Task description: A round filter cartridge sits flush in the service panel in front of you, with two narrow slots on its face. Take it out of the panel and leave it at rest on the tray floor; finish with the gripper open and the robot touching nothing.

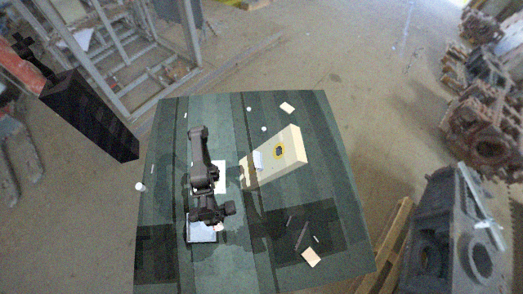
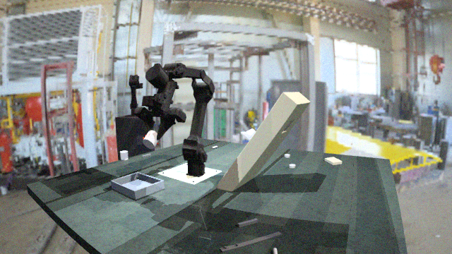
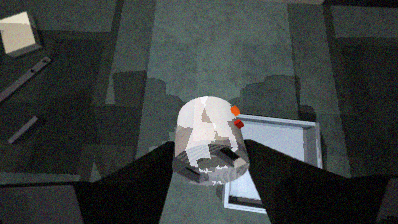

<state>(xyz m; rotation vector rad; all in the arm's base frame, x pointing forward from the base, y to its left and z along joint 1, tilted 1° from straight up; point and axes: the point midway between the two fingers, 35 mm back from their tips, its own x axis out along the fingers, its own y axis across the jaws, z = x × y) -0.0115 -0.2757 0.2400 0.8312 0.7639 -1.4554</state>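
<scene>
The white round filter cartridge (image 1: 219, 227) (image 2: 150, 139) (image 3: 207, 122) is out of the panel, tilted in the air. Its slotted face is toward the wrist camera, with orange and red marks on its side. My gripper (image 2: 155, 131) (image 3: 208, 146) is shut on it, one finger on each side. The grey tray (image 1: 200, 234) (image 2: 148, 189) (image 3: 285, 137) is on the table, lower than the cartridge; in the wrist view it shows beyond and to the right, partly hidden by a finger. The cream service panel (image 1: 292, 140) (image 2: 265, 134) leans with its yellow-ringed round opening (image 1: 279, 151) dark.
The white base plate (image 1: 221, 184) (image 2: 208, 172) is between tray and panel. Dark bars (image 1: 301, 235) (image 2: 251, 241) (image 3: 25, 80) and a cream block (image 1: 310, 256) (image 3: 19, 34) lie away from the tray. A white cylinder (image 1: 140, 187) (image 2: 123, 155) stands by the table edge.
</scene>
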